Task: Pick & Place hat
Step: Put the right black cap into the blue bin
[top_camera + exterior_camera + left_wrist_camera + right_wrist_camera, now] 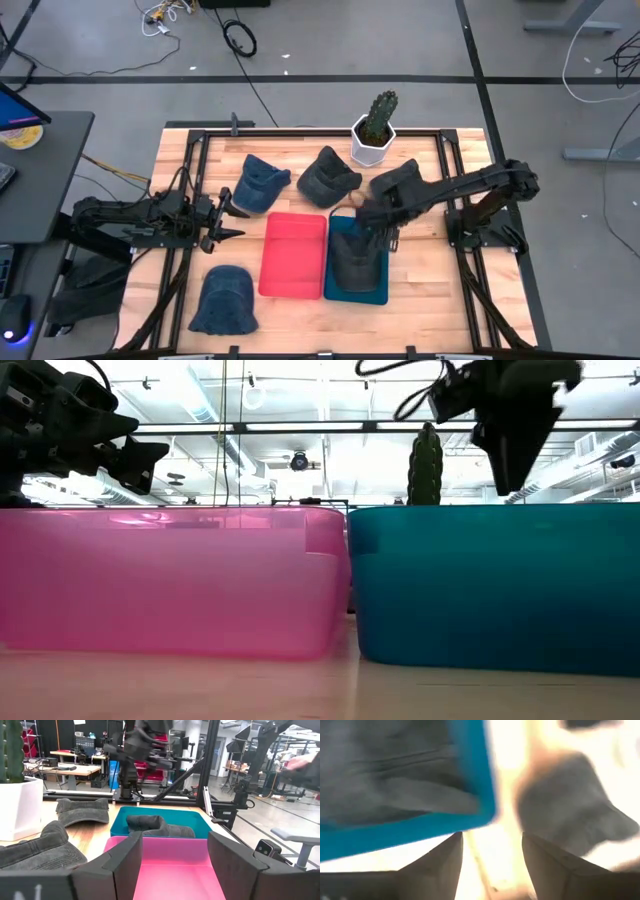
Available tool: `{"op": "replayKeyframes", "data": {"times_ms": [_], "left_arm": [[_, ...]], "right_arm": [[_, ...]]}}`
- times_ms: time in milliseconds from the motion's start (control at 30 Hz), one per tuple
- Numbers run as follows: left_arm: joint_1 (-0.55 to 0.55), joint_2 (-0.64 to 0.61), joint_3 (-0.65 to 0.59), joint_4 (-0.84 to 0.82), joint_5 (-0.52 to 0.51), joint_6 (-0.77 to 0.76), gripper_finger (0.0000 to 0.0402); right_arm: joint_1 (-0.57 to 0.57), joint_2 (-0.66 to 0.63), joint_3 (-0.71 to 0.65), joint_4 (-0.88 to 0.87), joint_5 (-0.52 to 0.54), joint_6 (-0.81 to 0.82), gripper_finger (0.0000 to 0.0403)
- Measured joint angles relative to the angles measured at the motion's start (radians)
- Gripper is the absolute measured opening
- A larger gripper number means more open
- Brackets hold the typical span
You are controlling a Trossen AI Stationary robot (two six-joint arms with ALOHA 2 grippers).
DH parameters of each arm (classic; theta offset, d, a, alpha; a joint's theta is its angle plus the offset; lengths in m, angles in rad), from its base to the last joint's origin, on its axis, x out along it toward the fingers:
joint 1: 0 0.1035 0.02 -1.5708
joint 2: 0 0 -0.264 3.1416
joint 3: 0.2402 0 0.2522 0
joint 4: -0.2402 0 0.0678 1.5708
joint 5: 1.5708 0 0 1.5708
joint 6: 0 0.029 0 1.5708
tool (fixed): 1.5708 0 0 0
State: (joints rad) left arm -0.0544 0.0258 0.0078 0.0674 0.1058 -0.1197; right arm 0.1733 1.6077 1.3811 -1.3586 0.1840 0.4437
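A dark hat (357, 258) lies inside the teal bin (356, 297), resting on its floor; the left wrist view shows the hat (157, 826) too. My right gripper (372, 218) hangs over the bin's far edge, pointing down. Its fingers are open with nothing between them (492, 840), and the hat (395, 780) lies below and to one side. The pink bin (293, 255) stands to the left of the teal one. My left gripper (225, 215) waits open at the table's left, level, facing the bins (175, 845).
Another dark hat (400, 180) lies on the table just beyond my right gripper, one more (327, 177) beside it. A blue hat (265, 183) lies far left, another (223, 300) near left. A cactus in a white pot (374, 130) stands at the far edge.
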Motion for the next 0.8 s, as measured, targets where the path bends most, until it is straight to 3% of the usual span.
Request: {"op": "replayKeyframes", "data": {"times_ms": [133,267,633,800], "left_arm": [[0.000,0.000,0.000,0.000,0.000,0.000,0.0227],[0.000,0.000,0.000,0.000,0.000,0.000,0.0227],[0.000,0.000,0.000,0.000,0.000,0.000,0.0227],[0.000,0.000,0.000,0.000,0.000,0.000,0.0227]], "right_arm": [[-0.074,-0.024,-0.008,-0.039,0.081,0.129,0.0218],[-0.176,-0.028,-0.034,-0.059,0.092,0.191,0.0219],[-0.443,-0.047,-0.238,0.173,0.089,0.020,0.0220],[-0.513,-0.089,-0.333,0.286,0.001,-0.014,0.0220]]}}
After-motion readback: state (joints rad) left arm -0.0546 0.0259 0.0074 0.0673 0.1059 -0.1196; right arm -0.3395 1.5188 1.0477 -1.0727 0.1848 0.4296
